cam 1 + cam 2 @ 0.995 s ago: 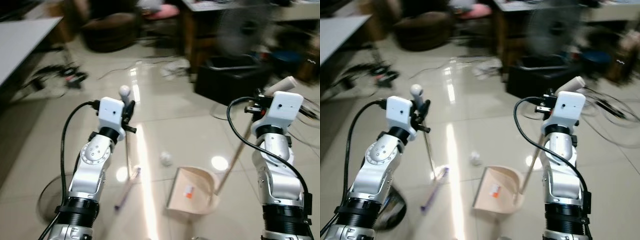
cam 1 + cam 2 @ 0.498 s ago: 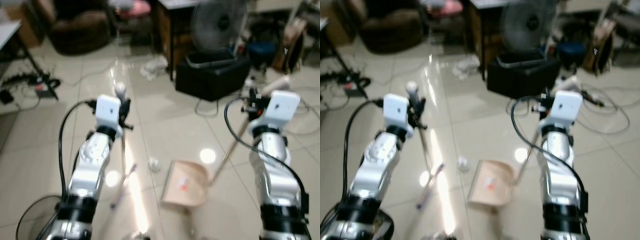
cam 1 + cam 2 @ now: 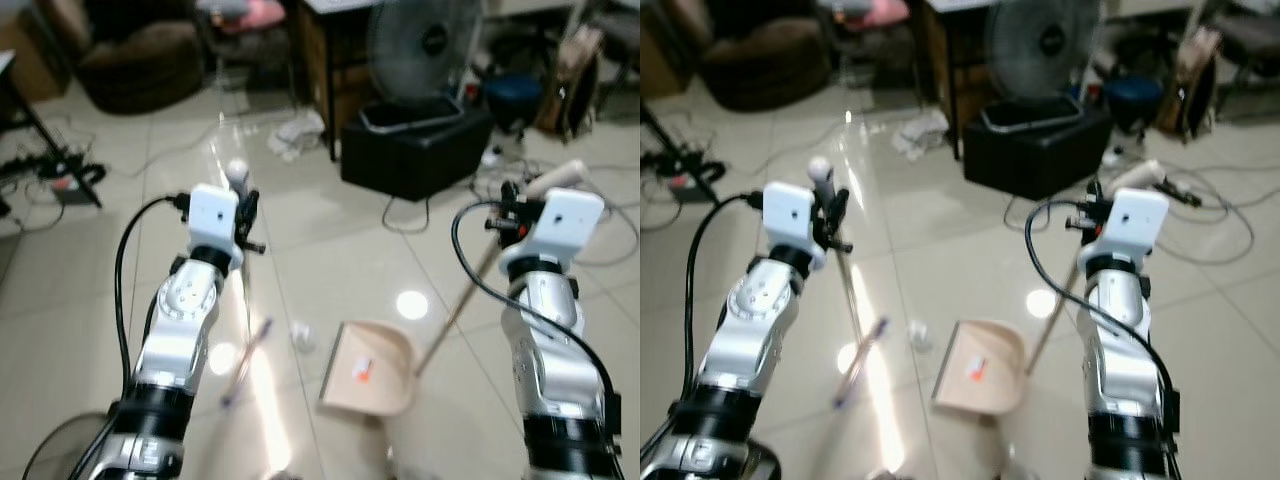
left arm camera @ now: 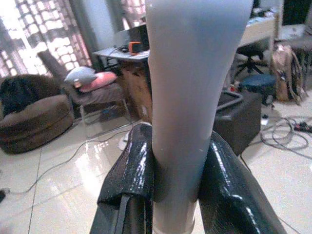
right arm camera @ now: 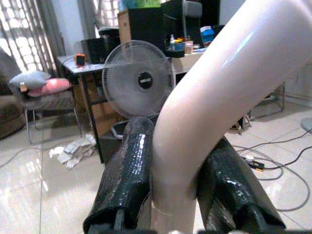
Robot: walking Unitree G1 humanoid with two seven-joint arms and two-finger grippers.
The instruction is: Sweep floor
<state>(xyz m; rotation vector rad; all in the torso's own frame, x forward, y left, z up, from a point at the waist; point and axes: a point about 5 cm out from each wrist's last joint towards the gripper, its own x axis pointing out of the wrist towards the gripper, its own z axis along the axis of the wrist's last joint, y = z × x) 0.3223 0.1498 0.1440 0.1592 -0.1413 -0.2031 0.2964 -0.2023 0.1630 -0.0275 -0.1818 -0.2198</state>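
Broom (image 3: 243,300) upright on tiled floor (image 3: 340,250), bristles down by a crumpled paper ball (image 3: 299,335); left gripper (image 4: 175,185) clenched on its handle. Beige dustpan (image 3: 368,367) just beside the ball, right gripper (image 5: 178,192) clamped on its long handle. Black box (image 3: 415,150) and fan (image 3: 420,45) beyond.
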